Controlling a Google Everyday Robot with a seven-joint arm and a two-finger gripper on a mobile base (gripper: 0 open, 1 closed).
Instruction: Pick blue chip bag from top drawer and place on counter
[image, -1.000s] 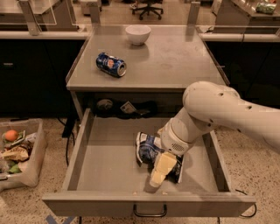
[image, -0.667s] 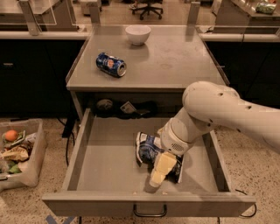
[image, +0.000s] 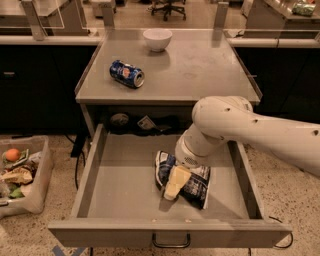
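Moved | gripper (image: 172, 183) on blue chip bag (image: 198, 181), top drawer (image: 125, 187) right-centre | grip: cannot tell

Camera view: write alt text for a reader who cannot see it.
The robot's gripper reaches down into the open top drawer, right at the blue chip bag lying on the drawer floor. Above, the counter holds a blue soda can on its side and a white bowl.
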